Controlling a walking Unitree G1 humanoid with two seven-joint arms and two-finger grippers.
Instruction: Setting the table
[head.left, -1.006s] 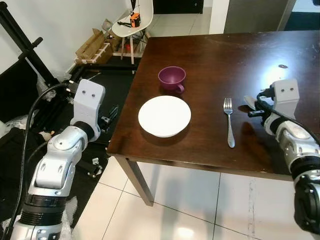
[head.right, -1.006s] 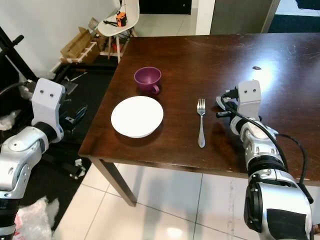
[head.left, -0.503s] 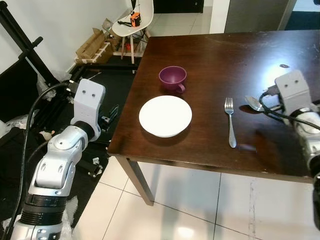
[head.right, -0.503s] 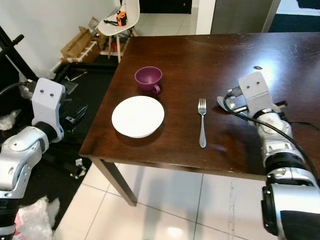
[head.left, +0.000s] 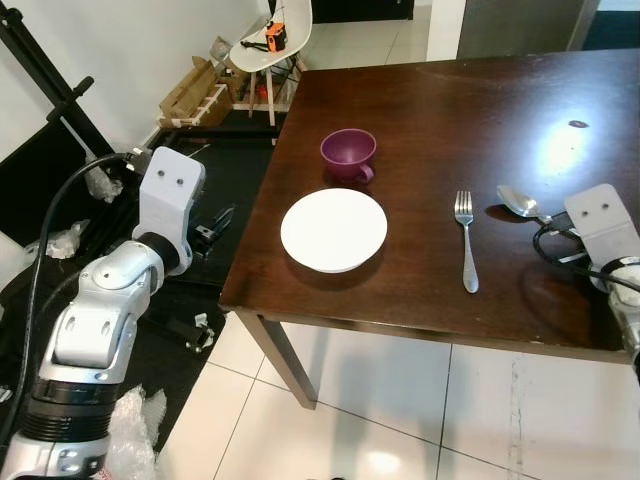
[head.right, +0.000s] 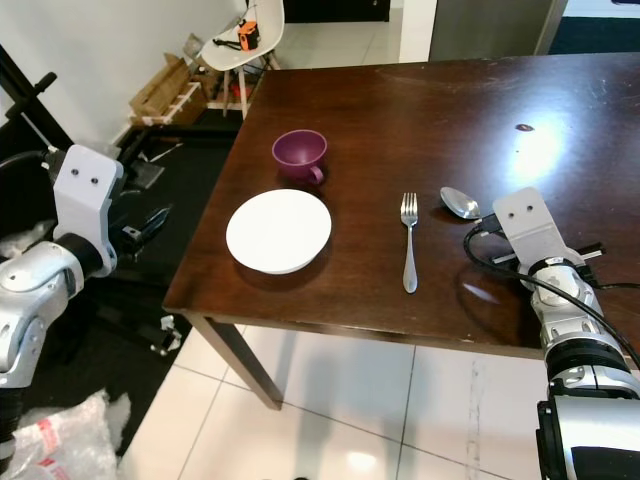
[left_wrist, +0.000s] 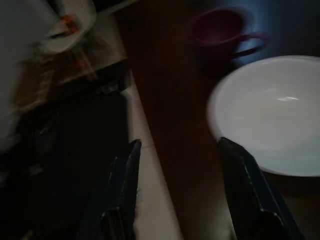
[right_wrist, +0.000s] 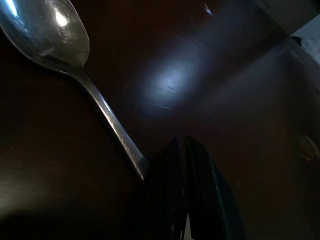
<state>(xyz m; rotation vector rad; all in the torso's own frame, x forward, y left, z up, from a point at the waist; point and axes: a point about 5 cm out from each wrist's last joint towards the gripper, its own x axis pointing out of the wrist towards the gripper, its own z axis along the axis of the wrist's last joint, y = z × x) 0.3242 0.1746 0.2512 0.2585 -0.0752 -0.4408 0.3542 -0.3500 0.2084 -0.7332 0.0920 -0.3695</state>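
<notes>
White tiled floor (head.left: 400, 410), white chair (head.left: 272, 40) (far corner), cardboard boxes (head.left: 195, 88).

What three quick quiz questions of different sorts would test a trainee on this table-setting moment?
1. True or false: the fork lies between the white plate and the spoon.
2. Which item sits beyond the plate: A purple cup, B glass, C knife?
3. Fill in: the right pincer has its fingers ____, beside the spoon's handle.

Key: 1 true; 2 A; 3 shut.
</notes>
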